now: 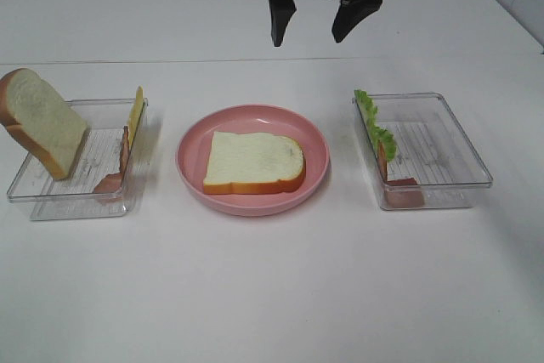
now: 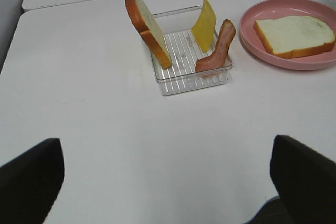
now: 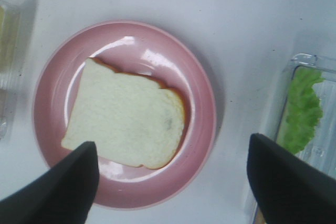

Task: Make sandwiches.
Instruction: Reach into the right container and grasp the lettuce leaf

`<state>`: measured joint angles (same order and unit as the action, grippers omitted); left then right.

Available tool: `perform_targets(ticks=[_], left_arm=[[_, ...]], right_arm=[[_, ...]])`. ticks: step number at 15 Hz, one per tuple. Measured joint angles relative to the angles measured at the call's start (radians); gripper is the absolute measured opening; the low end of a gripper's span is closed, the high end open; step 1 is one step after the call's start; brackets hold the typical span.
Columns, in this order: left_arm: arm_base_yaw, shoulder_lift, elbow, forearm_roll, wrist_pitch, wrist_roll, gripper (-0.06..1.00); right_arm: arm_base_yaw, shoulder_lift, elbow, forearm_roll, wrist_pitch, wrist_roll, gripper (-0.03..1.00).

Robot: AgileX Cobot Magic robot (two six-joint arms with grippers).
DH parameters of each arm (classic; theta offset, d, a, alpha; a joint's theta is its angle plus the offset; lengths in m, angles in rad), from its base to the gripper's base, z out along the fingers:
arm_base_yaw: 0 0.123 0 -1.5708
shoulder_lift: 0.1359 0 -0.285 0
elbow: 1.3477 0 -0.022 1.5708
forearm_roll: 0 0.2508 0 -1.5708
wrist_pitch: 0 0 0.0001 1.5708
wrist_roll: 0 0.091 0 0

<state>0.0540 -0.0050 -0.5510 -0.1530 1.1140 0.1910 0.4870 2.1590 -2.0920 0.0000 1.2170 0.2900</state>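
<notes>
Bread slice (image 1: 253,161) lies inside plate (image 1: 191,155) rim; right gripper (image 1: 308,38) above, jaws spread.

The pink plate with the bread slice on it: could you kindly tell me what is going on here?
A two-armed robot is making a sandwich, barely begun. One bread slice lies flat on the pink plate. The right gripper hovers open above it, holding nothing; the left gripper is open too, back from the left tray. That tray holds the second slice, cheese and bacon; the right tray holds lettuce and more bacon.
</notes>
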Motion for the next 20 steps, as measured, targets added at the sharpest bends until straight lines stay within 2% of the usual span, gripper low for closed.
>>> perform_targets(ticks=[1, 5, 10, 11, 15, 20], left_arm=[[0.000, 0.000, 0.000, 0.000, 0.000, 0.000, 0.99], [0.000, 0.000, 0.000, 0.000, 0.000, 0.000, 0.99], [0.000, 0.000, 0.000, 0.000, 0.000, 0.000, 0.99], [0.000, 0.000, 0.000, 0.000, 0.000, 0.000, 0.99], [0.000, 0.000, 0.000, 0.000, 0.000, 0.000, 0.99], [0.000, 0.000, 0.000, 0.000, 0.000, 0.000, 0.99]], right_arm=[[-0.054, 0.008, 0.001, 0.000, 0.000, 0.000, 0.76], [-0.128, 0.045, 0.003, 0.000, 0.000, -0.007, 0.76], [-0.134, 0.162, 0.003, 0.000, -0.001, -0.035, 0.76], [-0.134, 0.184, 0.004, -0.027, 0.002, -0.038, 0.76], [-0.134, 0.191, 0.004, -0.099, 0.002, -0.039, 0.76], [-0.134, 0.194, 0.004, -0.099, 0.002, -0.038, 0.76]])
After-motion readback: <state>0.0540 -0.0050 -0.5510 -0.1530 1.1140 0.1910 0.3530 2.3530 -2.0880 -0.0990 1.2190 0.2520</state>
